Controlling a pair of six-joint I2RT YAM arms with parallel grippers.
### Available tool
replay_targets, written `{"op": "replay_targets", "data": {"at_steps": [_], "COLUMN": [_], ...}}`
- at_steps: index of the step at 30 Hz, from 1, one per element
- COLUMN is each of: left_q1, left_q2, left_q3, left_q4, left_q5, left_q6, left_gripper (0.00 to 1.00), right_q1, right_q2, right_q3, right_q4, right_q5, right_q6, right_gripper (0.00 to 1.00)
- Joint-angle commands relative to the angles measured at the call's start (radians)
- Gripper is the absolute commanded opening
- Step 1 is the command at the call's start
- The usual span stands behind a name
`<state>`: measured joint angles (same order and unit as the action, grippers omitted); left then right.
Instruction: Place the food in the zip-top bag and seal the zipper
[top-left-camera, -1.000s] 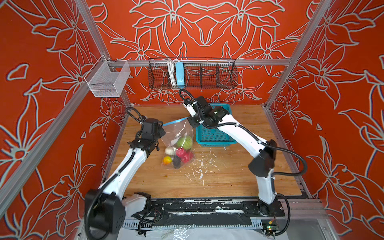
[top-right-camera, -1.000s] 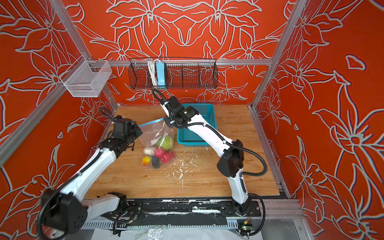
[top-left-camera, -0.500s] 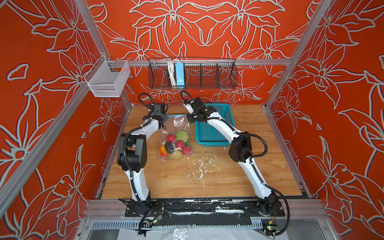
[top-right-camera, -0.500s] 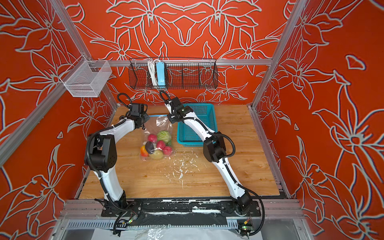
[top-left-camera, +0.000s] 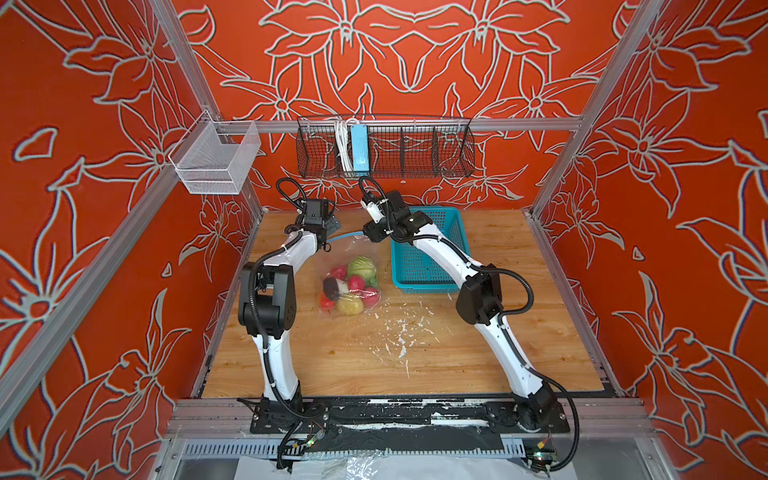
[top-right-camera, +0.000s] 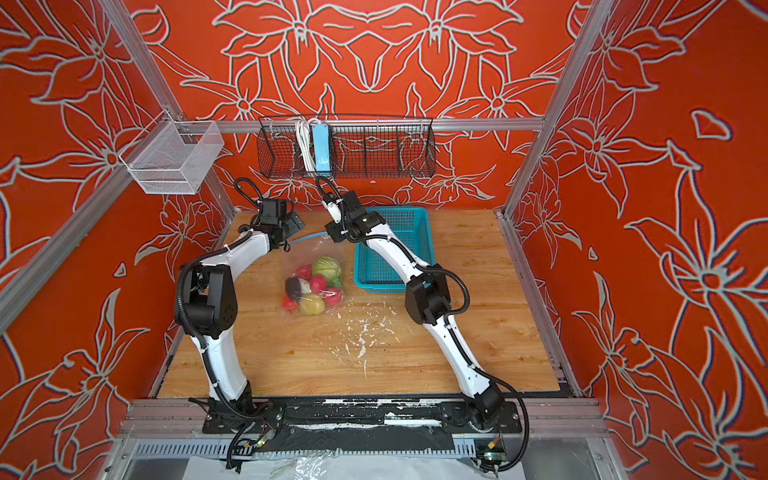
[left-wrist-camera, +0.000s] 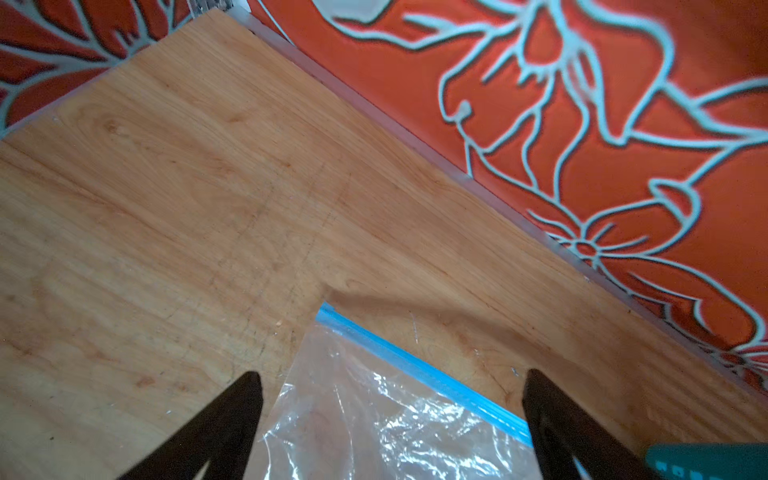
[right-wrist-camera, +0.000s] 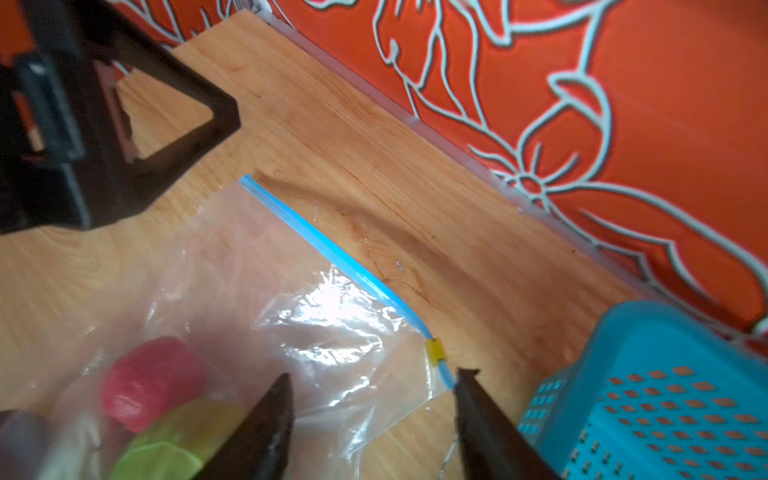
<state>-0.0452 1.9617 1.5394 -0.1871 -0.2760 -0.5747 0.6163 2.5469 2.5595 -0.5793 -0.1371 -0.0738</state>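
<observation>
The left jaws and the right jaws have released the zipper (right-wrist-camera: 328, 249) and stand apart; the bag (top-left-camera: 353, 253) with food (top-left-camera: 351, 286) lies near the desk's (top-left-camera: 415, 353) far edge.

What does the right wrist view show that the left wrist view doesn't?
Only the right wrist view: the food inside the zip-top bag, the yellow tab near the end of the zipper, and the open right end effector. Only the left wrist view: both fingers of the open left end effector, either side of the bag's other zipper corner. Both: the blue zipper, the clear bag and the wooden table; neither end effector is closed on the bag.
</observation>
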Motion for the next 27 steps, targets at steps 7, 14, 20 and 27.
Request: {"op": "replay_targets", "data": {"at_steps": [7, 14, 20, 27], "left_q1": [0.001, 0.002, 0.002, 0.002], "left_q2": [-0.236, -0.431, -0.597, -0.734], "left_q3": [-0.135, -0.335, -0.518, -0.649], "left_q4": [0.035, 0.081, 0.137, 0.09], "left_q5": [-0.054, -0.08, -0.095, -0.114], "left_q6": [0.053, 0.124, 0.157, 0.15], "left_gripper": [0.97, 0.97, 0.97, 0.97], "right_q1": [-0.023, -0.051, -0.067, -0.082], "right_q2": [-0.163, -0.408, -0.547, -0.737], "right_q3": [-0.069, -0.442, -0.623, -0.889], "right_q4": [0.012, 0.195, 0.22, 0.316], "right_q5": [-0.049, -0.058, -0.043, 0.045], "right_q6": [0.058, 0.127, 0.147, 0.176], "right_gripper": [0.98, 0.98, 0.98, 0.98]}}
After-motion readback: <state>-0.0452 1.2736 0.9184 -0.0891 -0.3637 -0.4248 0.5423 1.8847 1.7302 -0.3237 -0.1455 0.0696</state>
